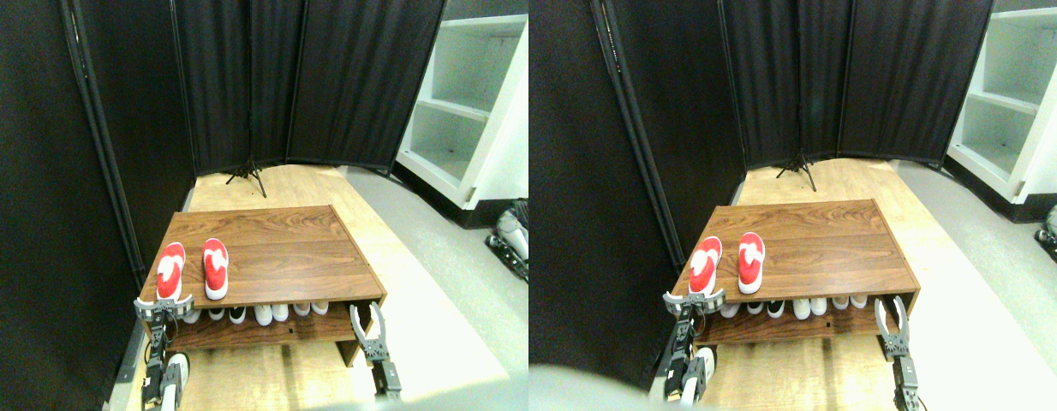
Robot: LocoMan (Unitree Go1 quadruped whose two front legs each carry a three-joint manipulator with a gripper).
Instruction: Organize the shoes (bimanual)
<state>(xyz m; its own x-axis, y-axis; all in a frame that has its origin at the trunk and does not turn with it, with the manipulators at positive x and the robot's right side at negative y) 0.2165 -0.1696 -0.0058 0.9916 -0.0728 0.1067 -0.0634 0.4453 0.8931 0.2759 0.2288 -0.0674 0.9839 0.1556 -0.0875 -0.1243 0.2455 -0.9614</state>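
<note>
Both red shoes sit on the rack top (271,248), at its 9 o'clock side, toes pointing to 12. Left shoe (170,271) leans a little toward 1 o'clock, heel at the front edge. Right shoe (215,267) stands just beside it, straighter, a narrow gap between them.

Left gripper (163,303) is at the left shoe's heel, jaws spread wide in a flat fork. Whether it touches the heel cannot be told; it holds nothing. Right gripper (367,321) stands at the rack's front 5 o'clock corner, well apart from both shoes, jaws parted in a V, empty.

Step in hand, by judgement: the pair looks roughly placed, and the left arm is either nudging the left shoe square or letting go. Next move likely calls for straightening that shoe to match its mate, without pushing it off the edge.

Surface: dark walnut-grain rack with a lower shelf, where a row of white and black toes (263,312) shows. Room: black curtains at 12 and 9, a tripod foot (247,174) behind the rack, white shelving (468,94) at 2, pale wood floor (366,214).
</note>
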